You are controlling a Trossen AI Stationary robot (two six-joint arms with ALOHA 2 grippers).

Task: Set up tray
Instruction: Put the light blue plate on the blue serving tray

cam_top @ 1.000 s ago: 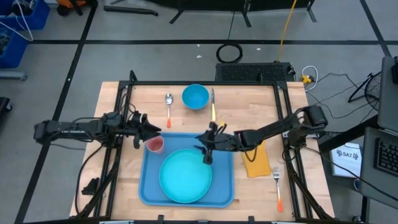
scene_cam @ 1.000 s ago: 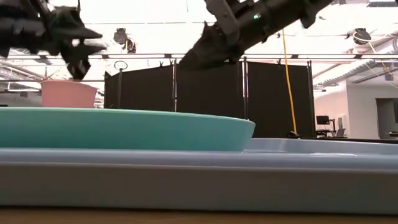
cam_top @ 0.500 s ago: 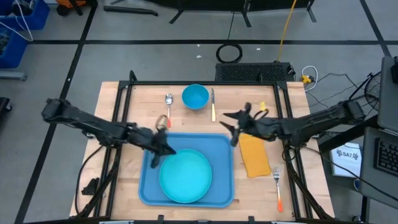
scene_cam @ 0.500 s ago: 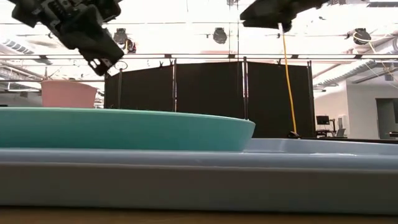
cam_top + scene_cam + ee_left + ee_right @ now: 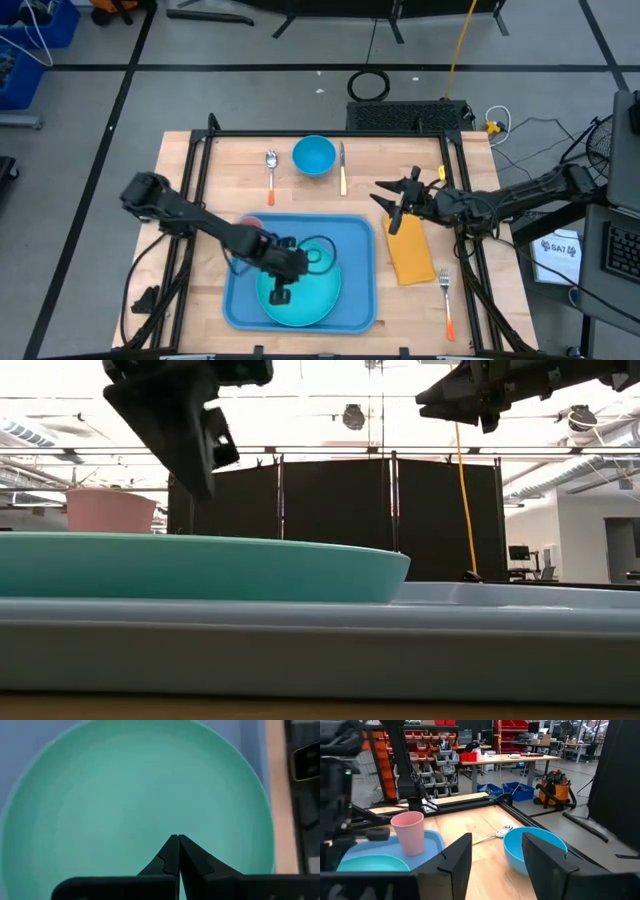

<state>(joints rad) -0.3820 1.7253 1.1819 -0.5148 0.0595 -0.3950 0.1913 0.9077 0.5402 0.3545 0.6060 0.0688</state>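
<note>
Lying on the near middle of the wooden worktop, the light-blue tray carries a round teal plate on its near half and a pink cup at its far left corner. The left hand hangs over the plate, near the plate's left part, and in the left wrist view its two dark fingers are pressed together with nothing between them, pointing down at the plate's teal surface. The left arm reaches in from the worktop's left edge across the tray's left rim. The right hand is held above the worktop just right of the tray's far right corner, over the far end of an orange-yellow napkin that lies beside the tray; its fingers stand spread apart and hold nothing. In the right wrist view a blue bowl sits on the bare wood ahead of those fingers, with a spoon lying beyond it and the cup on the tray's corner further off. From above, the bowl is at the far middle of the worktop, the orange-handled spoon to its left and a knife to its right. A fork with an orange handle lies near the right edge, on the near side of the napkin.
</note>
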